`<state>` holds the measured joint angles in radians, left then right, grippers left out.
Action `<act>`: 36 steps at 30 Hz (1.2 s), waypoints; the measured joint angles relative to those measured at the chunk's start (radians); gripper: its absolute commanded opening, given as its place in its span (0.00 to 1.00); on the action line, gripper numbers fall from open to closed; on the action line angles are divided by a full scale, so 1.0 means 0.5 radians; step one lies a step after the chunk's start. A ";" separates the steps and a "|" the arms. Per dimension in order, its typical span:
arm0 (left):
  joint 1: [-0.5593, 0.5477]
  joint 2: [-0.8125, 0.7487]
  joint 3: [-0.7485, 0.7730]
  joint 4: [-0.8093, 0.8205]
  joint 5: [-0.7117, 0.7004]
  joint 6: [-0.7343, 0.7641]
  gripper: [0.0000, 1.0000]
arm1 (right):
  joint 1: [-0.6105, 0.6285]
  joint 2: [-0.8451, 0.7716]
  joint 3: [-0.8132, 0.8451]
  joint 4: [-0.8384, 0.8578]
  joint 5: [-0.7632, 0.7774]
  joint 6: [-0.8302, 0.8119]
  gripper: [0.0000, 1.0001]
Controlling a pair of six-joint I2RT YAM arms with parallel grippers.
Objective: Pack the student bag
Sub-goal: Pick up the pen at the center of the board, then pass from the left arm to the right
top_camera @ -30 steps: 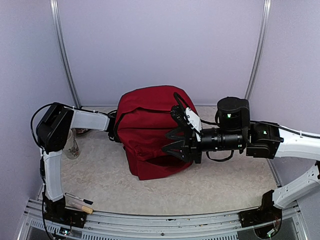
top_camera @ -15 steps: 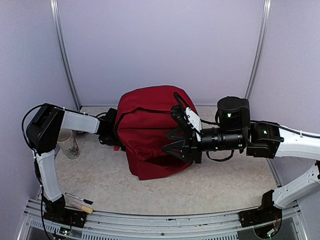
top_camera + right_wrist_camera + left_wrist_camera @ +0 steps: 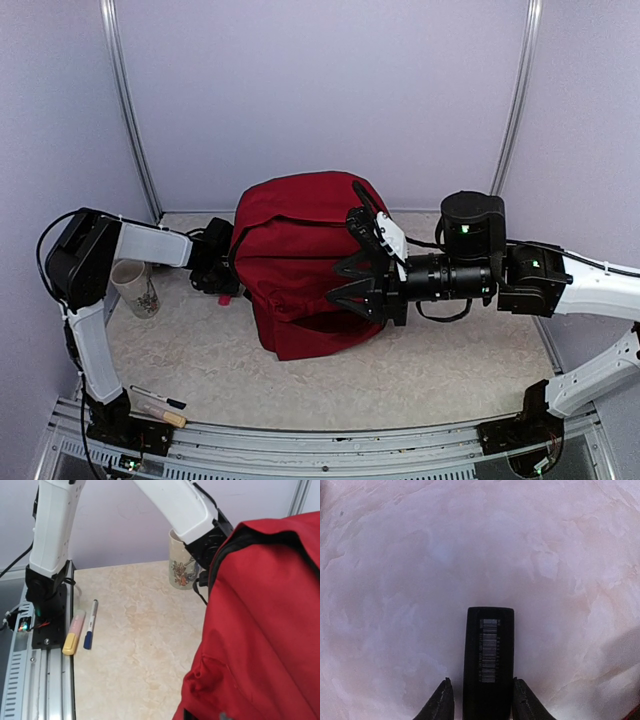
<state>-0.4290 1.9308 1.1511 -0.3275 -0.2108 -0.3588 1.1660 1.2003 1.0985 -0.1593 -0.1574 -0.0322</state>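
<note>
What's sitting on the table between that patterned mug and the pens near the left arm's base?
Nothing: in the right wrist view the marble tabletop is bare between the mug and the pens.

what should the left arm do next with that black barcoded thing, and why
Probably firm up the grip and lift: the left end effector has its fingers flanking the black barcoded item over the table, beside the student bag, not yet inside it.

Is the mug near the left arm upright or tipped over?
Upright: the mug stands on its base on the table, sides vertical, in the right wrist view.
</note>
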 measured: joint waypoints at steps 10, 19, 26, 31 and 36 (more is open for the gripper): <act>-0.017 -0.029 -0.027 0.025 0.047 0.013 0.00 | 0.000 -0.004 0.000 0.001 0.002 0.002 0.57; -0.026 -0.494 -0.369 -0.021 0.089 -0.123 0.00 | 0.000 -0.004 0.000 0.011 -0.005 0.035 0.59; -0.344 -1.210 -0.447 -0.039 -0.221 -0.243 0.03 | -0.003 0.057 0.101 0.100 -0.130 0.138 0.58; -0.890 -1.756 -0.458 -0.014 -0.694 -0.206 0.03 | -0.005 0.230 0.382 0.198 -0.244 0.220 0.58; -1.420 -2.194 -0.550 0.284 -1.035 0.057 0.03 | -0.006 0.396 0.531 0.413 -0.307 0.301 0.57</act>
<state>-1.1389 0.8337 0.8761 -0.1856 -0.7280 -0.3302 1.1629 1.3983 1.3640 0.0471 -0.3111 0.1181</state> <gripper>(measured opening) 0.251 0.570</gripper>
